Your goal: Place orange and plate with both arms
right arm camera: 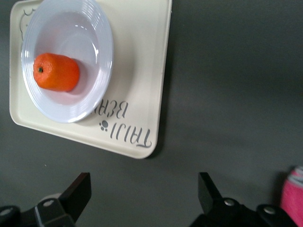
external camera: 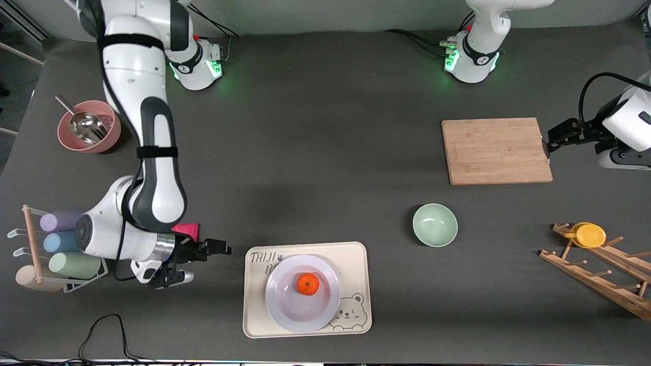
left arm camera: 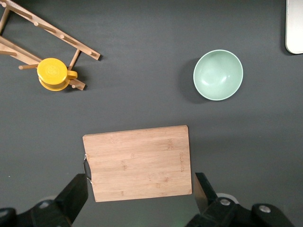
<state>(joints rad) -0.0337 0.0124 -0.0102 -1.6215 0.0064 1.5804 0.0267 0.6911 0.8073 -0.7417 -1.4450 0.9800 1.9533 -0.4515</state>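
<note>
Bright orange [external camera: 307,283] on lavender-white plate [external camera: 285,305]; beige tray [external camera: 356,284] with bear drawing.

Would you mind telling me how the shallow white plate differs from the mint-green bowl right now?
The shallow white plate is wide and flat with a ribbed rim; the mint-green bowl is smaller across and deeper. The plate holds the small bright orange; the bowl is empty. The plate sits on the beige bear tray; the bowl stands directly on the dark table. Both are round, glossy and upright, and neither gripper touches them.
</note>
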